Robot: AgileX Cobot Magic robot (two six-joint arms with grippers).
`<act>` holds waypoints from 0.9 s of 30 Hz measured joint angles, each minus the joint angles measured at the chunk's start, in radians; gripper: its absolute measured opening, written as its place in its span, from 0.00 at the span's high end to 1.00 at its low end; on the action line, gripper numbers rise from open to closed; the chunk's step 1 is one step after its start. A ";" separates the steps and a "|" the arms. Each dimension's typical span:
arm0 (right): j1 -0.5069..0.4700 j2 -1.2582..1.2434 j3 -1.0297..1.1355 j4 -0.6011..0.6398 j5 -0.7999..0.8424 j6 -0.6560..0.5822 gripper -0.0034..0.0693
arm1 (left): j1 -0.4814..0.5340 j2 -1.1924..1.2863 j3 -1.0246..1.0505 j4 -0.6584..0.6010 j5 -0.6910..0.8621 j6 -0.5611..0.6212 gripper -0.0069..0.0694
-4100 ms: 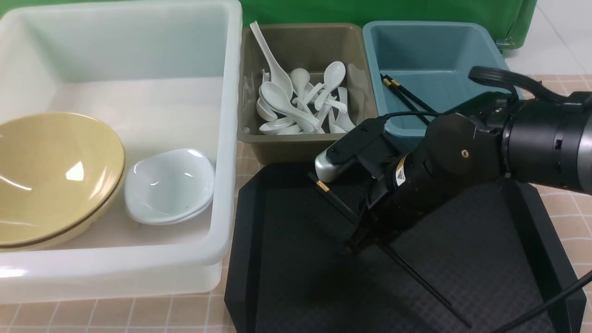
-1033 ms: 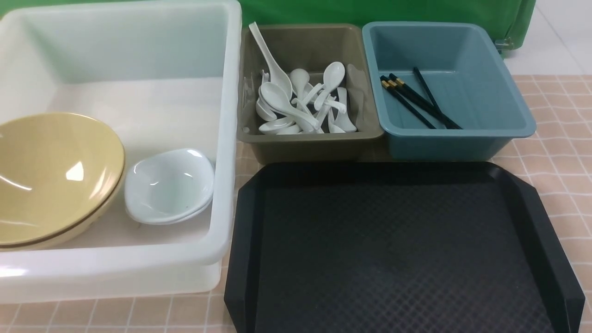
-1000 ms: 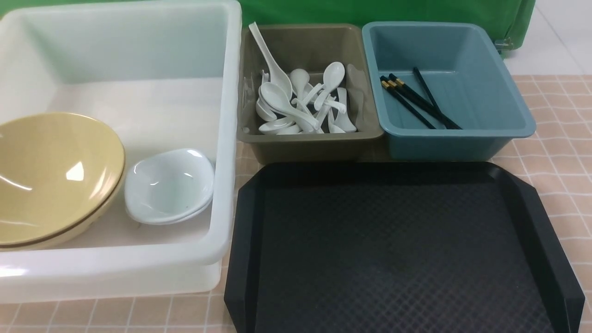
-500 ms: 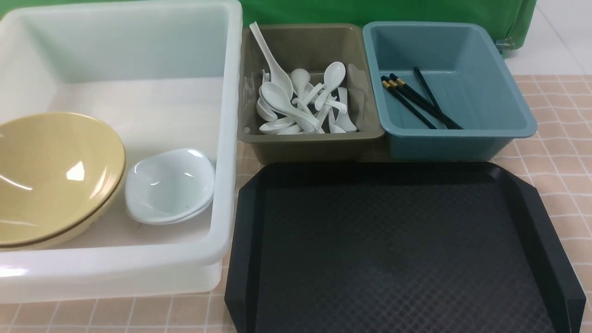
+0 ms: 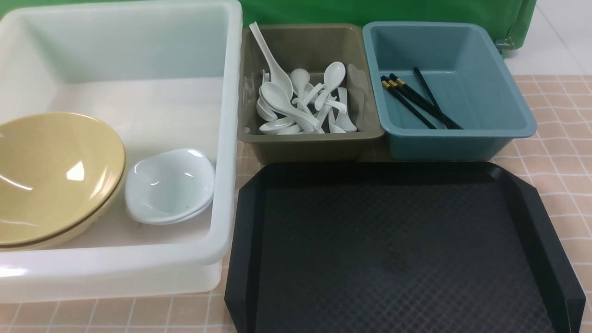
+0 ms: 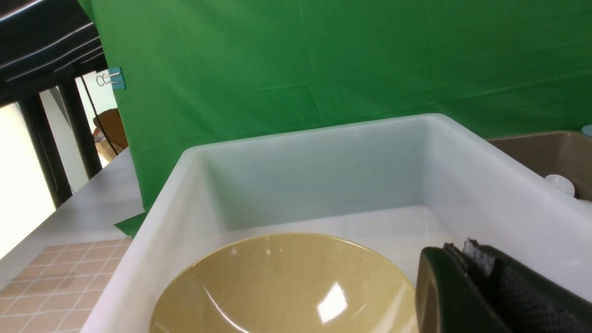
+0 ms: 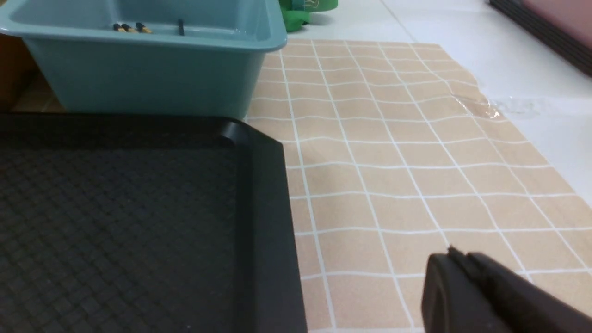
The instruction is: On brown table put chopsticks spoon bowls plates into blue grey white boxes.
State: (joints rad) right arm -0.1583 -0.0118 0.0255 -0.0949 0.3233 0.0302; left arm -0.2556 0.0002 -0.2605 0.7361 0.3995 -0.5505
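The white box on the left holds a yellow bowl and stacked white dishes. The grey-brown box holds several white spoons. The blue box holds black chopsticks. Neither arm shows in the front view. My left gripper is shut and empty, well above the table in front of the white box. My right gripper is shut and empty over the tiled table, right of the black tray.
The black tray lies bare in front of the grey and blue boxes. The blue box with chopstick tips shows far off in the right wrist view. The tiled tablecloth ends at white table top on the right. A green backdrop stands behind.
About four seconds ago my right arm held a chopstick over the tray; the arm has since left the front view and a further chopstick lies in the blue box. Nothing has moved over the last second.
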 joint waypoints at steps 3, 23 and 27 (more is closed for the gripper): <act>0.000 0.000 0.000 0.000 0.000 0.000 0.85 | 0.000 0.000 0.000 0.000 0.000 0.000 0.91; 0.000 0.000 0.000 0.000 0.001 0.000 0.83 | 0.148 -0.015 0.089 -0.368 -0.046 0.172 0.91; 0.000 0.000 0.000 0.000 0.001 0.000 0.82 | 0.225 -0.015 0.188 -0.602 -0.109 0.372 0.91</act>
State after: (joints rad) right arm -0.1583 -0.0118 0.0255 -0.0949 0.3244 0.0302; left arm -0.0305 -0.0153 -0.0722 0.1342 0.2900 -0.1782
